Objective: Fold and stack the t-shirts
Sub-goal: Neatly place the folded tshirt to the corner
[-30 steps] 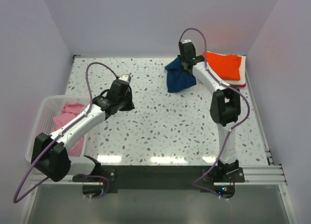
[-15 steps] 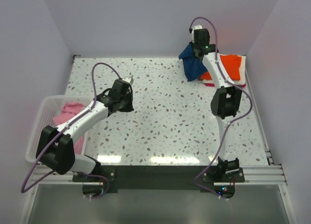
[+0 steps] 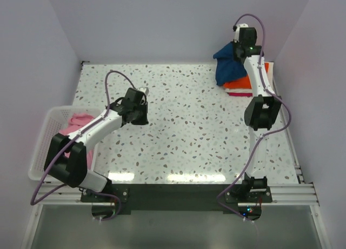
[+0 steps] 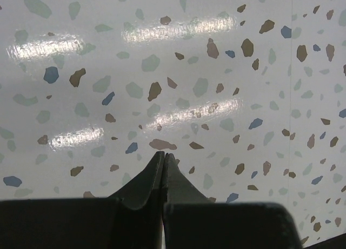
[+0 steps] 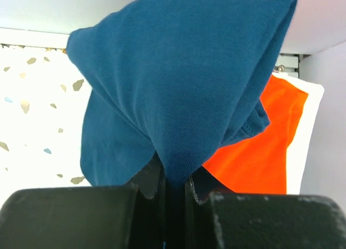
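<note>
A navy blue t-shirt (image 3: 228, 67) hangs in a bunched, drooping bundle at the far right corner of the bench (image 3: 189, 119), lifted off the surface. The right fingers (image 5: 151, 185) are closed almost fully, pinching a fold of its cloth between them, and the rest of the fabric drapes away from that pinch. Directly under and just beside the hanging shirt lies a folded orange t-shirt (image 3: 244, 83), resting on a folded white t-shirt (image 5: 304, 133) whose edge shows along the right side; a thin strip of red peeks out below the orange on the near side. Well apart, over the left half of the speckled bench, the left fingers (image 4: 148, 179) are pressed tightly together and grip nothing. At the left edge stands a white slatted basket (image 3: 46, 135) with a crumpled pink t-shirt (image 3: 75, 122) inside.
</note>
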Controlling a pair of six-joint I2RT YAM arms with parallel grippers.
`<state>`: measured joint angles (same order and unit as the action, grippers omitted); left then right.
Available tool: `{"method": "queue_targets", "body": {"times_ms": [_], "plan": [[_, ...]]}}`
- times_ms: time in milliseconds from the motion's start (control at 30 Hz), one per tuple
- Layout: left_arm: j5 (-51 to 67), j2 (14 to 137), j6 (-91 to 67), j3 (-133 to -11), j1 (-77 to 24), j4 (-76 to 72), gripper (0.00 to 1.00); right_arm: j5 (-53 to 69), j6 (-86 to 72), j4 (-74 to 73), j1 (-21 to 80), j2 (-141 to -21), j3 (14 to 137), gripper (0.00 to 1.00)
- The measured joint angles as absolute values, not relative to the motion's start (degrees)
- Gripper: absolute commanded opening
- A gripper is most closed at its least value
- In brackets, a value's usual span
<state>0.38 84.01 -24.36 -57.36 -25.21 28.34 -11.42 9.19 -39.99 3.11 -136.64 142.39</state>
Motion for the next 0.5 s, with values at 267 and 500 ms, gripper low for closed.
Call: {"method": "queue_targets", "body": {"times_ms": [267, 500], "plan": [[1.63, 84.47, -24.34, -57.36, -24.12, 27.9, 0.0, -6.44, 5.91, -40.34, -0.71, -135.85, 142.39, 0.0], [2.59, 85.21, -24.36, -57.36, -24.12, 27.53, 0.0, -2.72, 3.05, -40.56, -4.67, -133.01, 142.37, 0.0]]}}
